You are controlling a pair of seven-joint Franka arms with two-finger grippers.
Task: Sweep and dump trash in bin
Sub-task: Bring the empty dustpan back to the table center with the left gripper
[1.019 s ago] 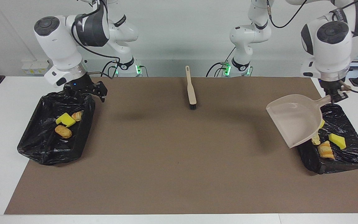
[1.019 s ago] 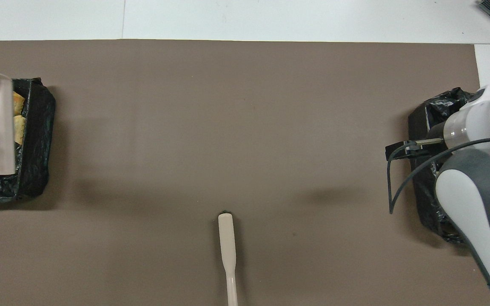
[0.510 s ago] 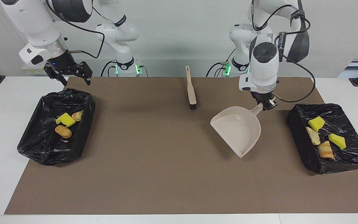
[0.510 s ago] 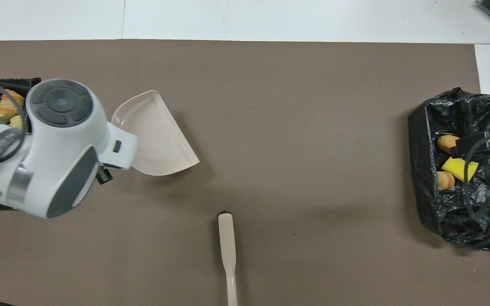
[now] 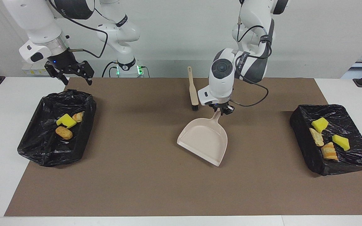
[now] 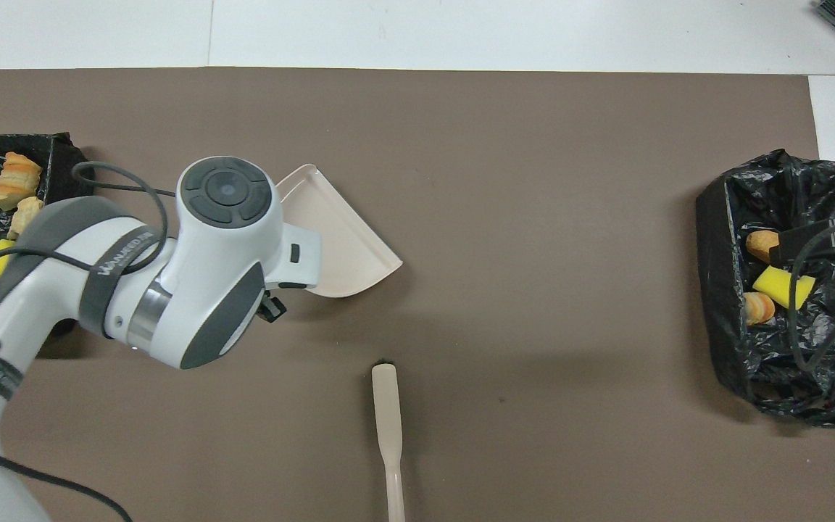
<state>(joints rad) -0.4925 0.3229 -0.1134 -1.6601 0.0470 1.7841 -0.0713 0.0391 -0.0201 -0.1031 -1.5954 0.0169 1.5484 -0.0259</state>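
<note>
Left gripper point(image 5: 222, 110) clamped on dustpan point(image 5: 203, 140) handle, pan over mid-table | right gripper point(image 5: 71, 72) spread, empty, above bin point(image 5: 83, 103) rim | trash point(image 5: 328, 138) lay in both bins, well clear of either gripper | risk: tilted pan edge catching mat point(image 5: 156, 185) on lowering

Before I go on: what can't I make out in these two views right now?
- Overhead view: the left arm's wrist hides the left end effector and the handle of the dustpan that it grips.
- Overhead view: the bottom edge cuts off the handle of the brush.
- Overhead view: the bin at the left arm's end is cut by the edge and partly under the arm.
- Overhead view: the right end effector, open over the other bin, covers some trash.
</note>
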